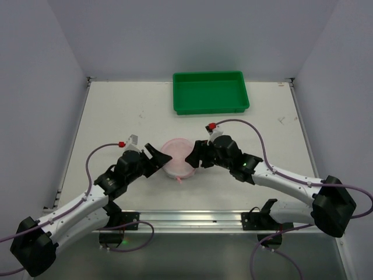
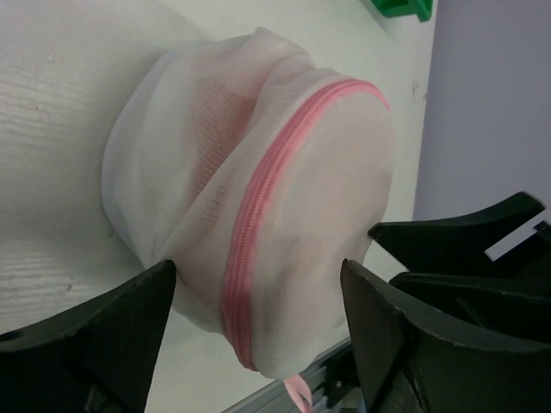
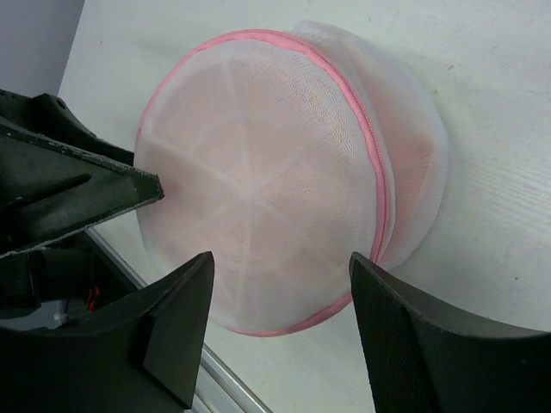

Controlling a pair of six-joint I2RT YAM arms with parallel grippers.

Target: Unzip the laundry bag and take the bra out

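the small round drum-shaped laundry bag of white see-through mesh [image 1: 176,157] lies on the pale surface [image 1: 116,116], straight between the two sets of jaws, which face each other across it. the left gripper [image 2: 256,284] has its jaws spread wide with nothing gripped. the bag's near side bulges into the gap between them, and i cannot tell whether mesh touches either one. the right gripper [image 3: 280,275] also has its jaws wide apart and holds nothing. the bag's flat round face sits just ahead of their tips.

the bag looks light, limp and easily crumpled, so it would likely slide or fold if only one side pulls. one set of jaws should pin the mesh while the other takes the zipper. the pink zipper band [image 2: 258,198] curves around the rim, and a small pink tab [image 2: 299,394] pokes out low between the left jaws. that is probably the pull, and the best hold.

the bag is zipped shut. a faint pink tint through the mesh suggests the soft white-and-pink fabric bra [image 3: 267,155] is inside. the green rectangular plastic tray [image 1: 211,74], well beyond both jaws, holds nothing.
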